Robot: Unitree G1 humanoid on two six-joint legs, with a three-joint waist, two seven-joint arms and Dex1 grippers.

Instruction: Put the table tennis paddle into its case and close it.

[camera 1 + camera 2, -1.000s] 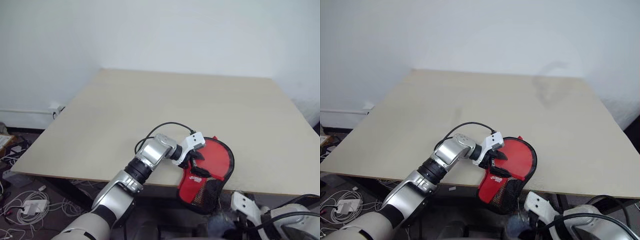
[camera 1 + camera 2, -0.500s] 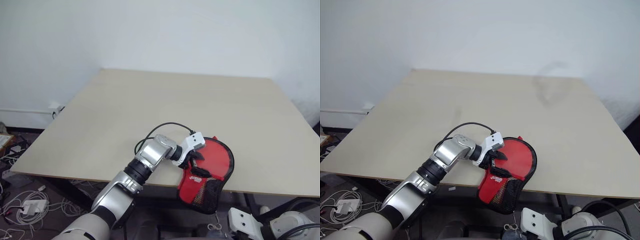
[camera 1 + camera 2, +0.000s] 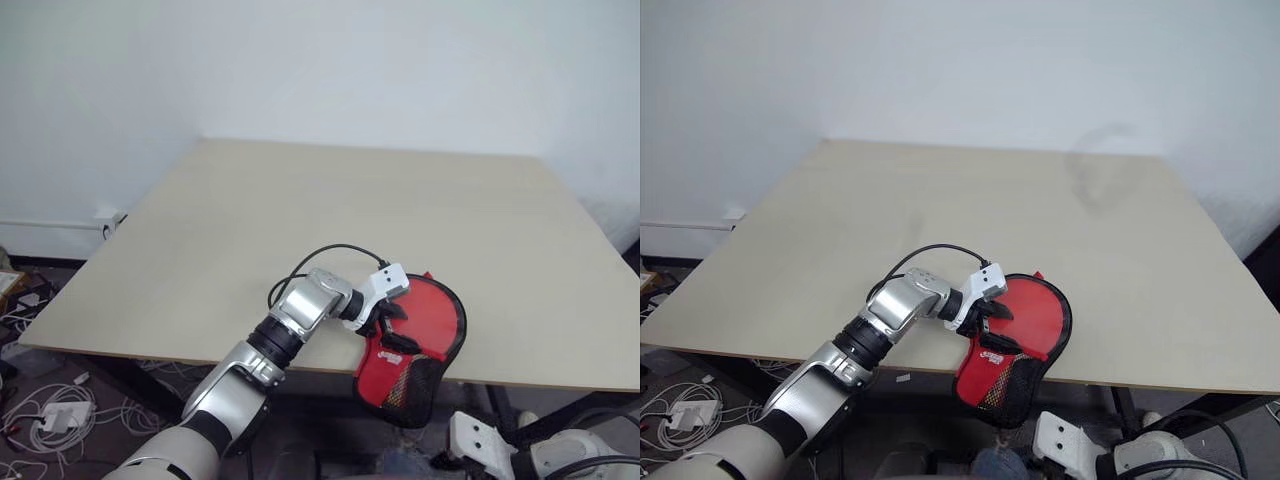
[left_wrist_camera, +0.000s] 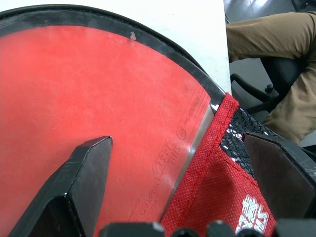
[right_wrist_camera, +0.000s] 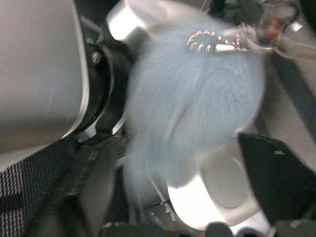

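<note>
Looking at the near edge of the desk (image 3: 300, 210), here is what you have:

Left gripper (image 3: 388, 328): your left fingers (image 4: 81, 182) stand wide apart over the paddle and its cover; in the left wrist view one finger sits over the red rubber face and the other over the black mesh of the cover. You cannot tell from the pictures whether either finger presses on the surface.

Table tennis paddle (image 4: 89, 94): its round red face with the black edge lies flat at the near edge of the desk, and its lower part is tucked under the red fabric of the cover. The handle is hidden.

Case (image 3: 400, 375): the red-and-black cover wraps the near part of the paddle; its mesh end hangs past the desk edge, tilted downward. You can see the red hem crossing the rubber face at a slant, so the rounded far half of the paddle lies uncovered.

Right gripper (image 5: 187, 197): below the desk edge at your right; its fingers (image 5: 276, 173) are spread apart. A pale blue fluffy pompom (image 5: 192, 94) with a metal chain clasp (image 5: 217, 42) hangs between and beyond them, blurred, not clamped.

Person: a leg in tan trousers (image 4: 276, 54) on a dark chair shows beyond the desk edge.
</note>
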